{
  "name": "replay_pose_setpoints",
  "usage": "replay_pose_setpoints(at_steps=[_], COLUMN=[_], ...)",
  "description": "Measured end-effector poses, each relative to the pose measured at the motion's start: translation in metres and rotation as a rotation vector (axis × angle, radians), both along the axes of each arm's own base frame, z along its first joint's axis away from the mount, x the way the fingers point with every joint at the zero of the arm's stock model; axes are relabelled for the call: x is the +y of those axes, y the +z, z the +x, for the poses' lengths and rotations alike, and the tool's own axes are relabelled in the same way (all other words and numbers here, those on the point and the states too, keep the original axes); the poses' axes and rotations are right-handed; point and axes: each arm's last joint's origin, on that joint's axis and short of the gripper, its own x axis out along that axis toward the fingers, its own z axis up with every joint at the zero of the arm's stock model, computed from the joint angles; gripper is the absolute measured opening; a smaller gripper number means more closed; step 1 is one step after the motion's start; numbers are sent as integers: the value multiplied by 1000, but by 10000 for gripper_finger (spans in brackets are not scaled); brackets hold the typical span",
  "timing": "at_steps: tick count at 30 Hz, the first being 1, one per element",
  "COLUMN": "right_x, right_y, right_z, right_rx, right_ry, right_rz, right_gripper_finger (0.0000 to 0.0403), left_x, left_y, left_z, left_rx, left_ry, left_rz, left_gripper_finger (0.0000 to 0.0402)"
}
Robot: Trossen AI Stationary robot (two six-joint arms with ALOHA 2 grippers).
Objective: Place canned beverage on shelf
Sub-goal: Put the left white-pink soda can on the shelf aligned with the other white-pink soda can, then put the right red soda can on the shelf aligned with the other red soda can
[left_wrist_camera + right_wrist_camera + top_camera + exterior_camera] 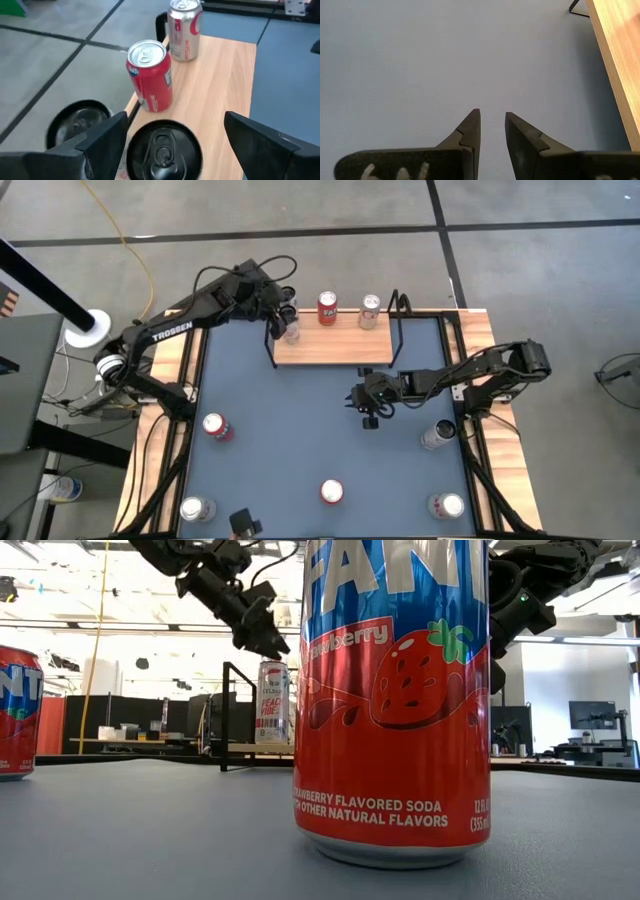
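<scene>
the left gripper (288, 320), fingers spread wide, straddled a silver can (291, 330) standing on the shelf (335, 350), apparently releasing it; the right gripper (369, 418) waited nearly closed, empty.

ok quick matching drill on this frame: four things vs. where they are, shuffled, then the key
Things:
1. left claw
2. right claw
3. strawberry soda can
4. shelf

Places:
a. over bare blue mat, in front of the shelf
b. far table edge, four cans on it
c. near table edge, about midway along
d. open around a can at the shelf's left end

Pairs: 1-d, 2-a, 3-c, 4-b
</scene>
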Motion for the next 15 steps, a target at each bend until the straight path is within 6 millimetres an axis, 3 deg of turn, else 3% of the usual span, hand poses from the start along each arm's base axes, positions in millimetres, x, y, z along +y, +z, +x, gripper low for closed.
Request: replay_pose_setpoints(at_steps=[4,8,15], right_x=[0,1,21], right_y=[0,3,44], right_z=[0,1,13], right_rx=[0,13,89], right_ry=[0,3,-21], right_rz=[0,1,92], right_gripper_finger=[97,97,97], left_x=[-10,-30,-85], left_y=[26,39,42], left_z=[-3,-14,-34], left_rx=[6,28,88], left_ry=[-6,-23,-124], left_rz=[-1,-17,-38], left_gripper_finger=[319,319,319])
